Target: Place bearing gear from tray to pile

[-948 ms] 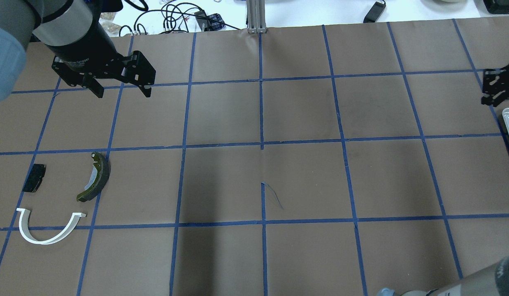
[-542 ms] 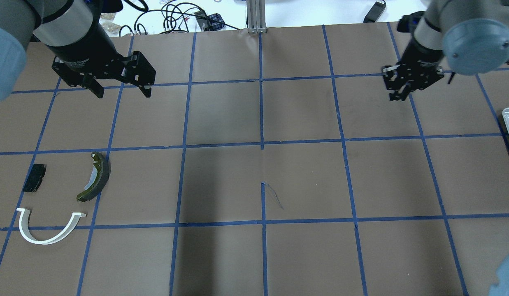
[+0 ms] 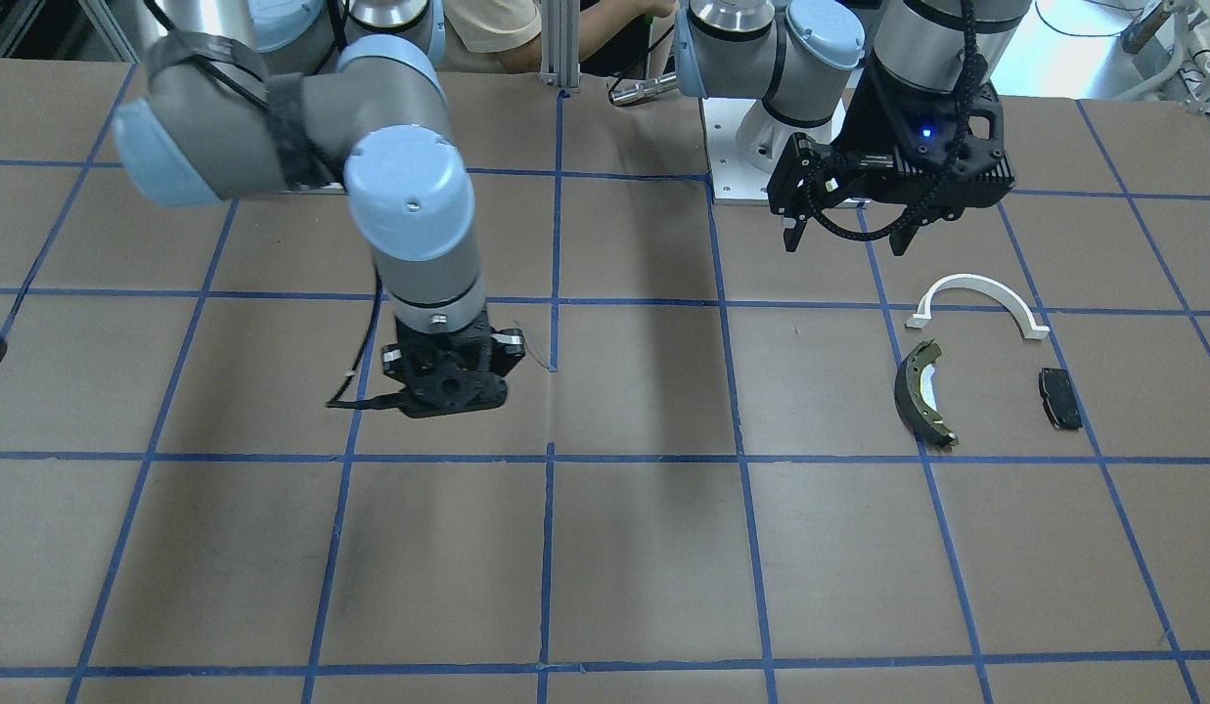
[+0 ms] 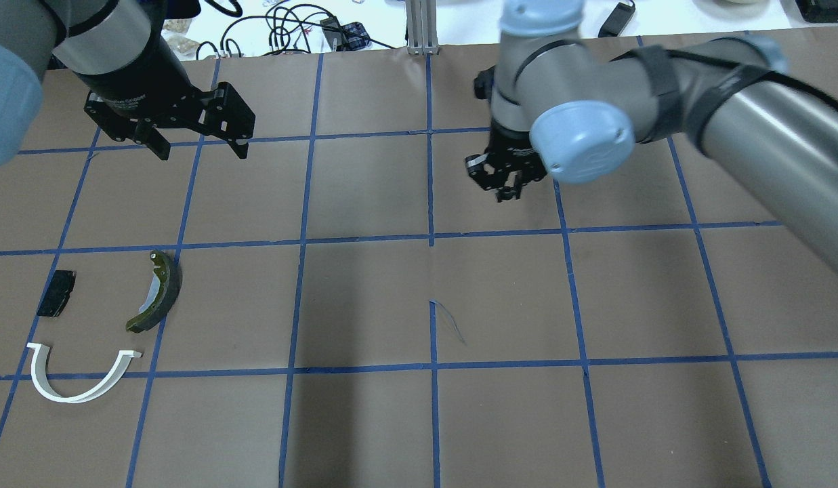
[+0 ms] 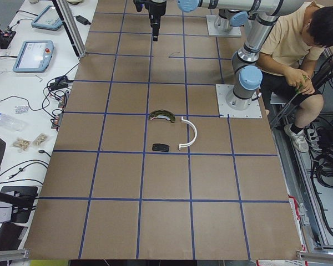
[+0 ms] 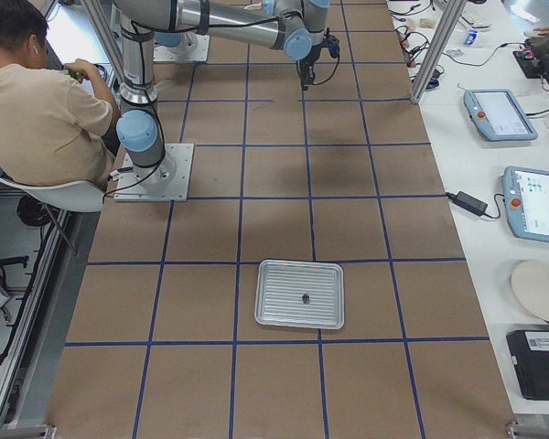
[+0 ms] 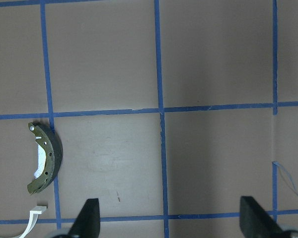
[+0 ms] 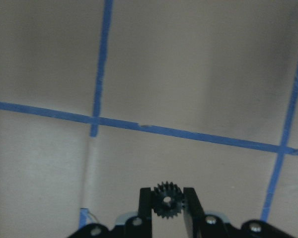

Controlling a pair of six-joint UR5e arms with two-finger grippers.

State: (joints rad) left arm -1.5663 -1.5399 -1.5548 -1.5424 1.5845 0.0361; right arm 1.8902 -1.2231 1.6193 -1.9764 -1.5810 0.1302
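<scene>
Taking the overhead view as your clock face, the brown paper-covered table with its blue tape grid (image 4: 364, 298) fills the frame. The ridged rectangular metal tray (image 6: 284, 311) shows whole only in the right side view, at the 3 o'clock end.

The left gripper (image 4: 202, 152) hangs at 10 o'clock with its jaws spread wide and nothing between them. The right gripper (image 4: 508, 190) is just past centre at 1 o'clock.

The pile sits at 8 o'clock, and its parts lie near each other but do not touch:
- the white plastic half-ring arch (image 3: 972, 281)
- the dark curved brake shoe with an olive rim (image 4: 168, 293)
- the small black rectangular pad (image 4: 56, 293)

In the right wrist view, the small black toothed bearing gear (image 8: 166, 201) is pinched between the right fingers, clear of the table. So you are in the carry step, roughly halfway across.

Next, take it to the middle of the table. Lower it there, then let go.
</scene>
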